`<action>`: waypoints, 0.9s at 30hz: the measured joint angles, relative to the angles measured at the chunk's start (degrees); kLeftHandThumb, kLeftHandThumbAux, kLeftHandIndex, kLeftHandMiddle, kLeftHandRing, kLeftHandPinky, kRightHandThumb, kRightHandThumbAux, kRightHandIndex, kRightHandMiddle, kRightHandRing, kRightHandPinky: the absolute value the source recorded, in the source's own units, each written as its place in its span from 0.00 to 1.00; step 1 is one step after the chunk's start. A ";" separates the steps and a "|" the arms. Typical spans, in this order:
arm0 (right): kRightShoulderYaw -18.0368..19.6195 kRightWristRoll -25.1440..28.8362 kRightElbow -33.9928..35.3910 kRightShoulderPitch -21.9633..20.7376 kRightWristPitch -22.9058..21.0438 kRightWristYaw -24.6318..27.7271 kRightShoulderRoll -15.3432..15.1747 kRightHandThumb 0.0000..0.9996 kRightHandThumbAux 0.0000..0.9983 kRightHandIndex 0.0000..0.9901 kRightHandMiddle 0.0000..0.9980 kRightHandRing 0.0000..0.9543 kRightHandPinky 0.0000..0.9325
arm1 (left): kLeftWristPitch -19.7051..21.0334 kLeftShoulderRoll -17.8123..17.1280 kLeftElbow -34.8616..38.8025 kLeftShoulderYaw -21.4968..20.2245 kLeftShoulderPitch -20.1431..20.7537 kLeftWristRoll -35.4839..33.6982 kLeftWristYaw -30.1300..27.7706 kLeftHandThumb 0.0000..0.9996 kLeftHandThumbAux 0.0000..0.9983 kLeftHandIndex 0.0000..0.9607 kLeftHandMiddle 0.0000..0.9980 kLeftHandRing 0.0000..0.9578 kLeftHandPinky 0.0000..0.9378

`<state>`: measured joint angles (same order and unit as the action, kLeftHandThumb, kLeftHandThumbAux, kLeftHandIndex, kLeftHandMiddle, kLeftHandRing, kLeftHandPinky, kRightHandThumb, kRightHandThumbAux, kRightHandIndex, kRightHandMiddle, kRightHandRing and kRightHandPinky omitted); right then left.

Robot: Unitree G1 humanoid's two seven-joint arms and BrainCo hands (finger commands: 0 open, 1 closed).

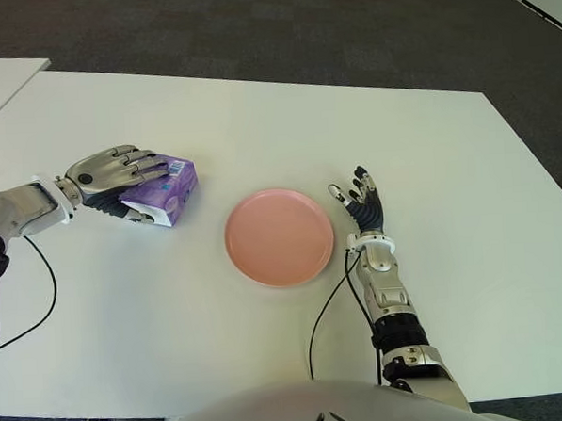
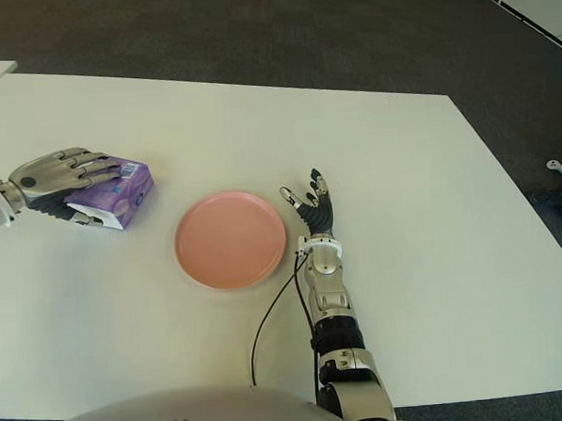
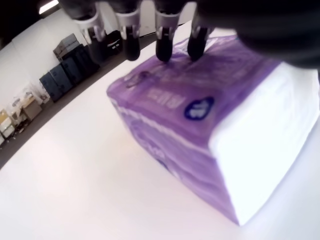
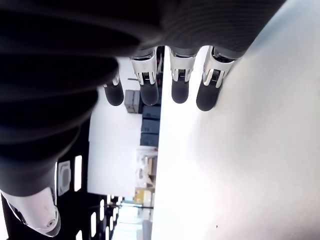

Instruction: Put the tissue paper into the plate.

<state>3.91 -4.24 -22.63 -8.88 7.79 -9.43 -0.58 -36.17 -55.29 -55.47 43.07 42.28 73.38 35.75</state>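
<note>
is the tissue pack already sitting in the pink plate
No, the tissue pack lies on the white table to the left of the empty pink plate, with the left hand open over its top.

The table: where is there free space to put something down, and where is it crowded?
The table is bare along its far edge, to the right of the right hand, and at the near left corner. The pink plate holds nothing. Tightest is the left, where the left hand covers the tissue pack; cables trail along the near side.
</note>
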 measured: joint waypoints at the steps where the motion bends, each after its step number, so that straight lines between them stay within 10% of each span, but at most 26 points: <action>1: 0.00 0.00 0.02 0.02 0.00 0.02 -0.01 0.14 0.67 0.07 0.06 0.05 0.10 | 0.84 0.14 -0.77 0.74 0.36 0.57 0.99 0.21 0.11 0.00 0.00 0.00 0.00; 27: 0.08 0.17 0.85 0.70 -0.13 1.04 -0.16 0.15 0.67 0.09 0.08 0.07 0.12 | 8.27 3.29 -10.99 9.66 4.46 3.71 13.55 0.17 0.16 0.00 0.00 0.00 0.00</action>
<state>3.99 -4.07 -21.78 -8.18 7.66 -8.39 -0.74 -27.90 -52.00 -66.46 52.72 46.74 77.10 49.30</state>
